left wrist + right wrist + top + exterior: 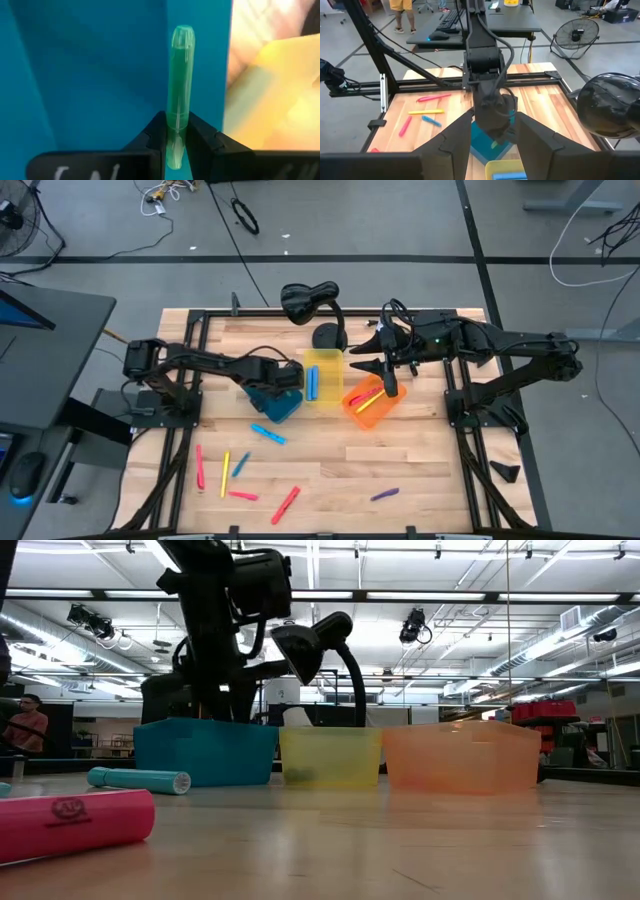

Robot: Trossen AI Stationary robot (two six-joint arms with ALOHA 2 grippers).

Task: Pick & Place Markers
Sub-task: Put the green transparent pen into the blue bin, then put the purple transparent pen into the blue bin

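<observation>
A green marker (179, 95) fills the left wrist view, pinched low on its barrel between the left gripper's (290, 376) fingers (150, 137), most of its length sticking out past them over blue plastic. From above, that gripper sits over the blue bin (272, 402), which is the landmark here: the yellow bin (322, 360) is just to its right with two blue markers (313, 383) inside, and the orange bin (372, 412) is further right, holding red and yellow markers.

The right gripper (388, 375) hangs over the orange bin with its fingers (540, 142) spread and nothing between them.

In front of the blue bin, towards the table's near edge, loose markers lie scattered on the wood: a blue one (268, 434) closest to the bin, then red (200, 467), yellow (225, 474), more red (285, 504), and a purple one (385, 495) off to the right.

The risks are judged to be these. The grip is near one end, so the marker could pivot or slip before it is let go. If the gripper is too near the bin's right wall, the marker might fall across the rim into the yellow bin, or tip out onto the table. Whether blue is the right bin for a green marker cannot be told, so a sorting error is also possible. The two arms work close together, and a swing by either could bump the other or nudge a bin.
</observation>
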